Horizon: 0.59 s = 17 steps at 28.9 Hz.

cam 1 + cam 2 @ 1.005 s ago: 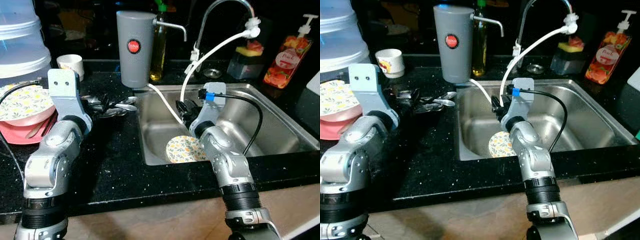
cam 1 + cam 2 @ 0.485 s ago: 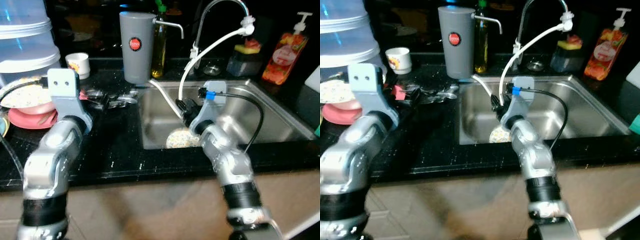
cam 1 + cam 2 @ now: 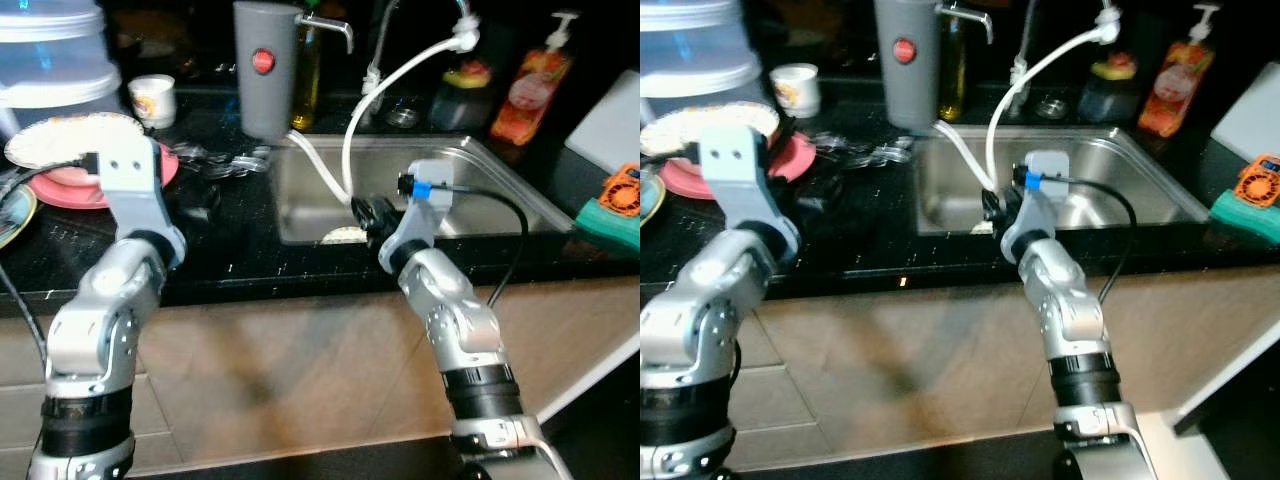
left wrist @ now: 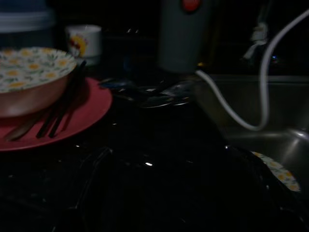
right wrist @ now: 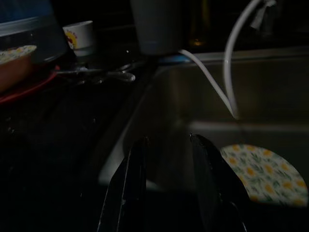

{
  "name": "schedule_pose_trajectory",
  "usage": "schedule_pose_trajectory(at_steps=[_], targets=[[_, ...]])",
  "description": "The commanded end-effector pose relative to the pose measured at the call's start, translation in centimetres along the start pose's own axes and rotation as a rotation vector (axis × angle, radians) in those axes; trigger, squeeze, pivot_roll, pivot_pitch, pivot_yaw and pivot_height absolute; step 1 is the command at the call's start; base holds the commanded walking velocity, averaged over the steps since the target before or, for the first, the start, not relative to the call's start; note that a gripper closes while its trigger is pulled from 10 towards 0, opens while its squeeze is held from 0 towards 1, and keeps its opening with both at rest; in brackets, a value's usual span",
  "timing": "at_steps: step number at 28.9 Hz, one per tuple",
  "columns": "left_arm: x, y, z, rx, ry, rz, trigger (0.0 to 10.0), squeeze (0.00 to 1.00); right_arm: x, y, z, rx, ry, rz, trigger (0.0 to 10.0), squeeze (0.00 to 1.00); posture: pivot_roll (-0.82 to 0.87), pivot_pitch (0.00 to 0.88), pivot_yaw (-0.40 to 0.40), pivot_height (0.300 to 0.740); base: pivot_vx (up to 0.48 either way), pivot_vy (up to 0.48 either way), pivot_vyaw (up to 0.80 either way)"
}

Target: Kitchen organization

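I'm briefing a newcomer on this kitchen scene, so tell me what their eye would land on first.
The two silver arms fill the foreground, the right tool open above the front edge of the steel sink, where a floral plate lies. A white hose loops down into the sink. Left of the sink, a floral bowl sits on a red plate.

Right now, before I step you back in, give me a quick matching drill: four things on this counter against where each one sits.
1. floral plate
2. red plate
3. white cup
4. soap bottle

a. behind the sink's right side
b. on the sink floor
c. under the floral bowl
d. on the counter beside the grey dispenser, to its left

Pairs: 1-b, 2-c, 3-d, 4-a
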<state>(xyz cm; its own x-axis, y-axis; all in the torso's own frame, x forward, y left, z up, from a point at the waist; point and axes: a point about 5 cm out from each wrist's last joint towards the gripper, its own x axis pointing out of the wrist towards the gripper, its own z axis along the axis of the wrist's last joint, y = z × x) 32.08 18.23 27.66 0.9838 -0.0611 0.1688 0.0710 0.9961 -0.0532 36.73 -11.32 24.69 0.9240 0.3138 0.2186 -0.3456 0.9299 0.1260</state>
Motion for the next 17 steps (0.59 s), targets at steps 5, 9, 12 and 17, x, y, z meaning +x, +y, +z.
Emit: schedule_pose_trajectory(at_steps=[5, 9, 12, 17], targets=[[-0.1, -0.4, -0.2, 0.004, 0.008, -0.013, 10.0, 0.00, -0.1, -0.2, 0.1, 0.003, -0.001, -0.004, 10.0, 0.00, -0.02, 0.091, -0.056, 0.740, -0.319, 0.000, 0.00], [-0.1, -0.5, -0.3, 0.002, 0.014, -0.016, 10.0, 0.00, -0.2, -0.2, 0.0, 0.003, 0.002, -0.006, 10.0, 0.00, -0.02, 0.093, -0.056, 0.740, -0.312, 0.000, 0.00], [-0.2, -0.5, -0.6, -0.001, 0.024, -0.014, 10.0, 0.00, -0.3, -0.2, -0.1, 0.002, 0.008, -0.007, 10.0, 0.00, -0.02, 0.096, -0.055, 0.740, -0.304, 0.000, 0.00], [-0.3, -0.4, -2.1, 0.007, 0.079, -0.002, 10.0, 0.00, -0.5, -0.2, -0.4, 0.004, 0.019, -0.012, 10.0, 0.00, -0.02, 0.100, -0.054, 0.740, -0.170, 0.000, 0.00]])
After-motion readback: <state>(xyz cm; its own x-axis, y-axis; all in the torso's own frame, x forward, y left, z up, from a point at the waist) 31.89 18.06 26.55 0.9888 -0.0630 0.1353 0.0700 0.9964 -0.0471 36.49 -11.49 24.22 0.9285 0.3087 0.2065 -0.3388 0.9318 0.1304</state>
